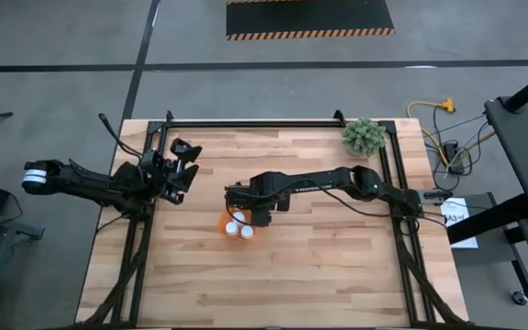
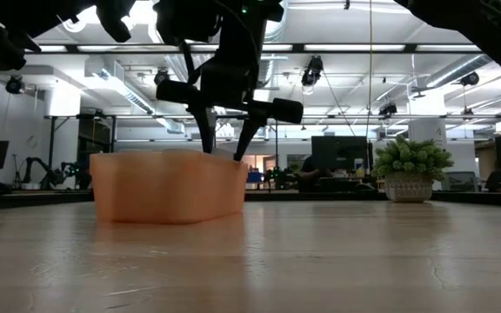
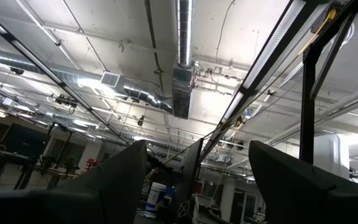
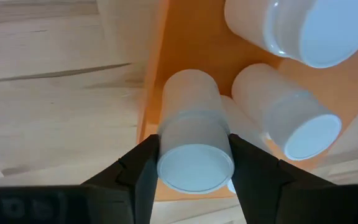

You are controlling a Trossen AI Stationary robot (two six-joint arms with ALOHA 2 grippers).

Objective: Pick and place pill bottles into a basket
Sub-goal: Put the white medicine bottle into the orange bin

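The orange basket point(image 1: 225, 223) point(image 2: 168, 187) stands on the wooden table near its middle. Three white-capped pill bottles point(image 1: 239, 231) show in it from above; in the right wrist view they lie tilted point(image 4: 288, 118) point(image 4: 297, 28) on its orange floor. My right gripper point(image 1: 246, 209) point(image 2: 224, 152) reaches down over the basket's far side, shut on another pill bottle point(image 4: 194, 149). My left gripper point(image 1: 183, 165) waits at the table's left, raised and open, its fingers point(image 3: 120, 180) pointing up at the ceiling. My right gripper pinches the pill bottle between its two fingers point(image 4: 138, 171), on opposite sides of its capped end point(image 4: 173, 155). The fingers come steeply from above, lying along the bottle. The cap faces up toward the wrist and the bottle's other end points down inside the basket.
A green fuzzy plant point(image 1: 365, 136) point(image 2: 410, 169) in a pot stands at the table's far right corner. Bare wood lies around the basket, toward the near edge and the right.
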